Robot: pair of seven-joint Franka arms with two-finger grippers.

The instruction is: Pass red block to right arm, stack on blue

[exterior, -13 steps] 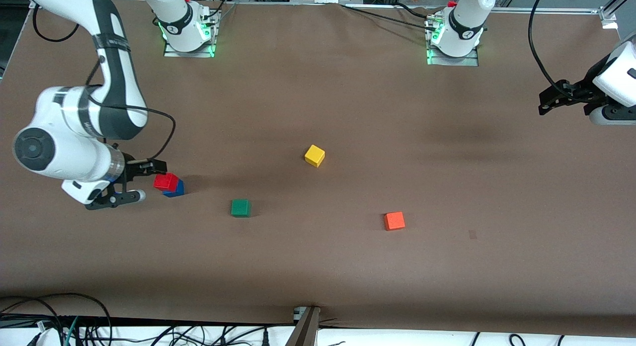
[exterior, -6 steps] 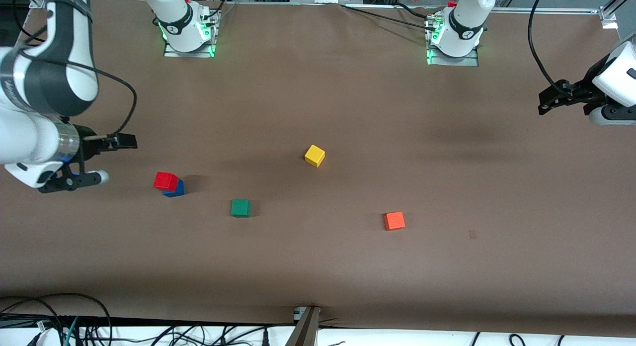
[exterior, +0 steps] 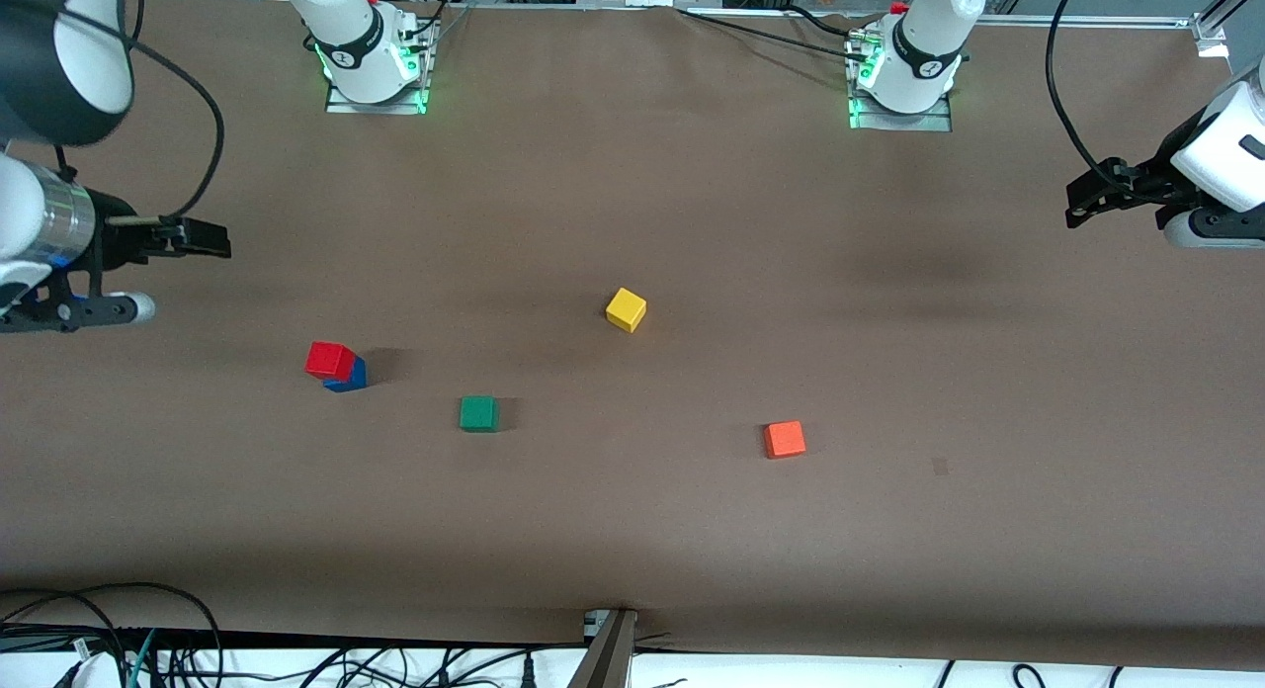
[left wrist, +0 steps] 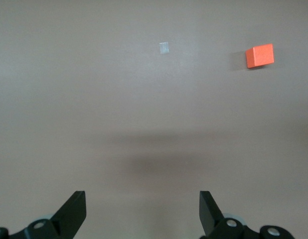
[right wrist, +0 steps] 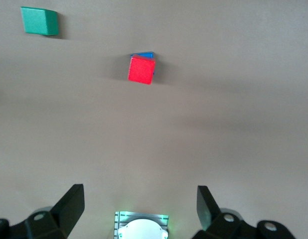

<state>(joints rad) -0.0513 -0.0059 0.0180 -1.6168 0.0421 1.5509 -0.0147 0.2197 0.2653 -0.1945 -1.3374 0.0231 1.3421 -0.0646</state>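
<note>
The red block (exterior: 329, 359) sits on top of the blue cube (exterior: 351, 376), a little askew, toward the right arm's end of the table. Both show in the right wrist view, the red block (right wrist: 141, 69) covering most of the blue cube (right wrist: 143, 55). My right gripper (exterior: 203, 241) is open and empty, up in the air over the bare table by the right arm's end, apart from the stack. My left gripper (exterior: 1082, 202) is open and empty, held over the table at the left arm's end, waiting.
A green cube (exterior: 478, 412) lies beside the stack toward the table's middle. A yellow cube (exterior: 626, 309) lies at the middle. An orange cube (exterior: 785, 438) lies toward the left arm's end, also in the left wrist view (left wrist: 259, 55).
My right gripper has left the red block on the blue cube and has risen and drawn away toward the table's end. The left arm has barely moved.
</note>
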